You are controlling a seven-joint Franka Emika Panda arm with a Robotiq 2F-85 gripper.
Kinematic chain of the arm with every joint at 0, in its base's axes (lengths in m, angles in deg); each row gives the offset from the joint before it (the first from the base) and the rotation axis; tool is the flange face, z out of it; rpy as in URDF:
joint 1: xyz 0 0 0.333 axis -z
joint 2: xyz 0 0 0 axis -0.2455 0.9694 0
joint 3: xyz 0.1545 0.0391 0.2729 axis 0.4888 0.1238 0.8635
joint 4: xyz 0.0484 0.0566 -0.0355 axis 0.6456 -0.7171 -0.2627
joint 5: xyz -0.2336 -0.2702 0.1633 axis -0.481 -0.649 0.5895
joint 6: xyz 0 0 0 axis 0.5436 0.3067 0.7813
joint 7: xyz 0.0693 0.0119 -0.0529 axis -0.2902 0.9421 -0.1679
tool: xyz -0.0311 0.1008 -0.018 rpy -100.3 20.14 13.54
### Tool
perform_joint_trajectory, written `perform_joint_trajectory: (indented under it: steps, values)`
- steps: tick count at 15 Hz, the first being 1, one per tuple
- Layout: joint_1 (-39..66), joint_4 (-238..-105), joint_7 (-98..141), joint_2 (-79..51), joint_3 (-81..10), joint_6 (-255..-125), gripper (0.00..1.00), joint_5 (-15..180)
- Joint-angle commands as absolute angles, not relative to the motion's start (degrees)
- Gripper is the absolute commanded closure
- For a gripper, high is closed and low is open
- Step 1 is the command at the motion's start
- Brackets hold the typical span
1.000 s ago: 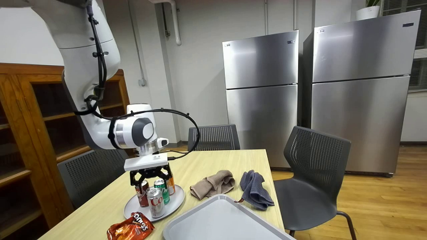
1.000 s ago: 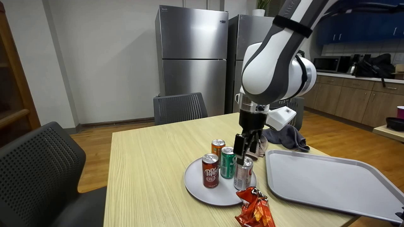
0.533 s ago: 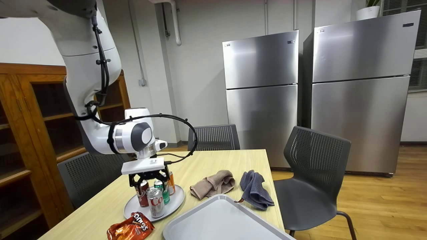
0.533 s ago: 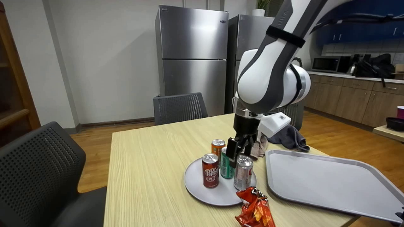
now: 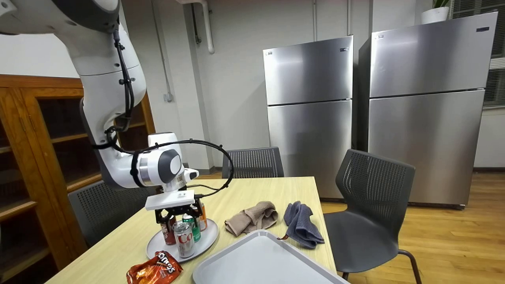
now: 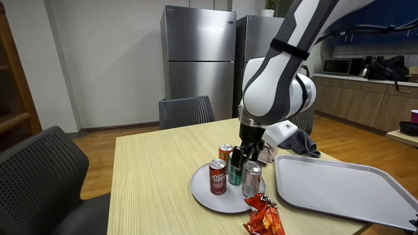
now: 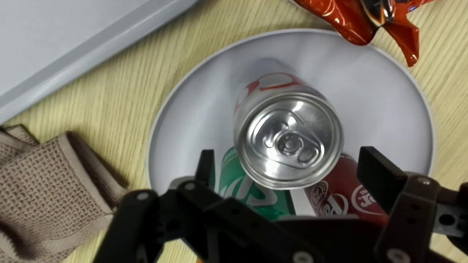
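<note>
1. Hovering by the silver can (image 7: pixel 289 140), gripper (image 7: pixel 287 159) has its fingers (image 7: pixel 380 175) spread wide, holding nothing.
2. Key bit: in the wrist view the can's top lies at 12 o'clock of the finger gap, one finger off at 8, one at 4. Space both sides, no contact seen.
3. Can stands upright on the plate (image 7: pixel 387 120), long axis vertical, roughly in line with the fingers. Fingertips above or below its top: can't tell.
4. Green can (image 7: pixel 234 168) at 7 o'clock from the silver one, dark red can (image 7: pixel 343 190) at 5. Both upright on that plate, both partly covered in the wrist view.
5. Orange can (image 6: pixel 225 151) clear in an exterior view, at 11 o'clock of the green one; wrist view gives just an orange sliver near 6.
6. Round the plate, wrist view: chip bag (image 7: pixel 351 22) at 1 o'clock, end overlapping the plate's edge; tray (image 7: pixel 55 47) at 10; brown cloth (image 7: pixel 55 190) between 8 and 9.
7. Dark blue cloth (image 5: pixel 303 225) beside the brown one on the table (image 5: pixel 284 189), both exterior views, not wrist.
8. Far: fridges (image 5: pixel 309 118) in both exterior views; microwave (image 6: pixel 341 67) at 2 o'clock in an exterior view only.
</note>
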State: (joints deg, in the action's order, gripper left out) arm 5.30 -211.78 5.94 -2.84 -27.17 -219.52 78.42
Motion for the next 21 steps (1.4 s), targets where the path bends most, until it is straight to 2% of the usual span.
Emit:
perform_joint_trajectory:
  steps: [1,21]
  values:
    - [4.27,-209.99,8.59,-1.2,-28.22,-219.77,0.0,76.72]
    - [5.84,-210.81,6.56,-1.27,-27.22,-219.77,0.0,77.13]
